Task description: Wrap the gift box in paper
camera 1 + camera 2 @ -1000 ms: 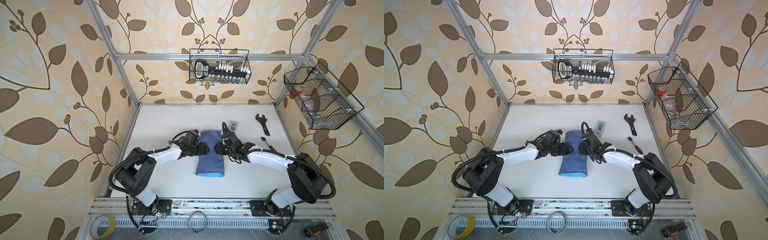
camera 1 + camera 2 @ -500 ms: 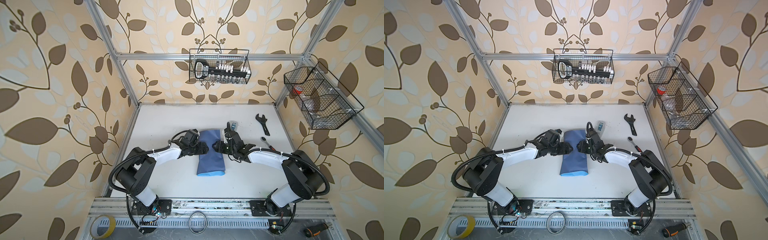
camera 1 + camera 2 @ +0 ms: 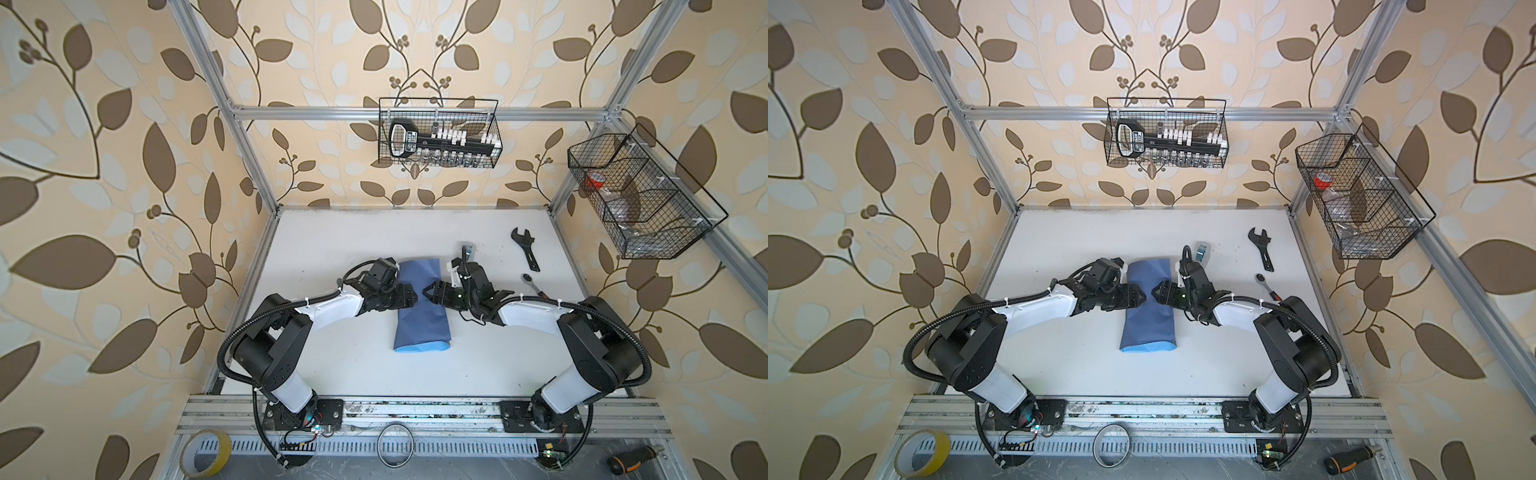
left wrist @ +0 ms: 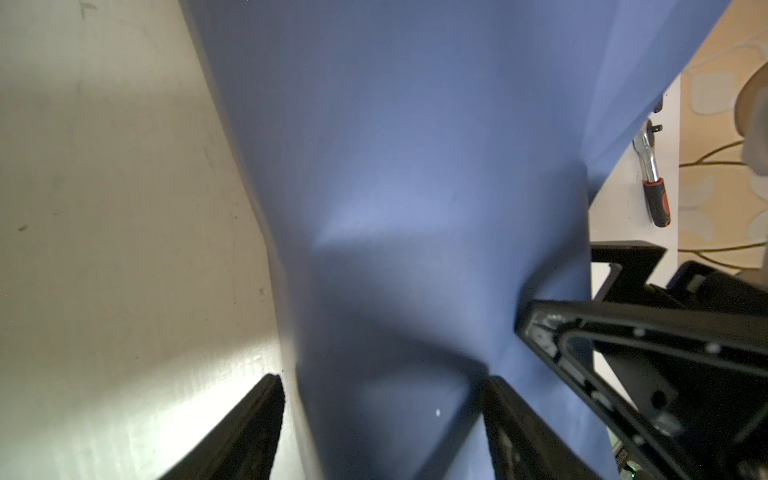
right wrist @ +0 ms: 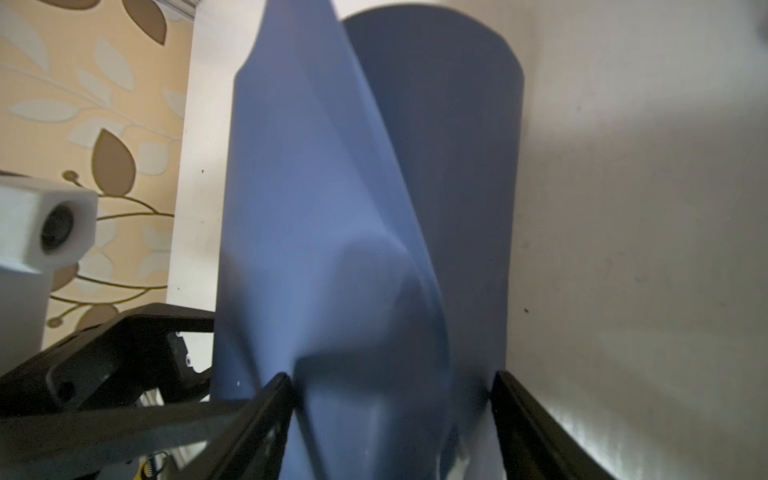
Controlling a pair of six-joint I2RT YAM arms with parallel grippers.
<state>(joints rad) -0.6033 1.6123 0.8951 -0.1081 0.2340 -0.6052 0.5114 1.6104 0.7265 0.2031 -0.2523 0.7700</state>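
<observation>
The paper (image 3: pixel 422 320) lay rolled as a tube at the middle of the table (image 3: pixel 353 249), the gift box hidden, presumably inside. The left gripper (image 3: pixel 411 298) straddled it wide-jawed, and whether it was gripping was unclear. The right gripper (image 3: pixel 430 291) gaped empty. The loose flap wanted pressing flat while the left steadied the bundle.

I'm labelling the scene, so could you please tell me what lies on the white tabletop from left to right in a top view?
In a top view: the paper → tape dispenser → adjustable wrench. The left end effector and right end effector overlap the paper, and the ratchet lies just below the wrench, so I omit them.
</observation>
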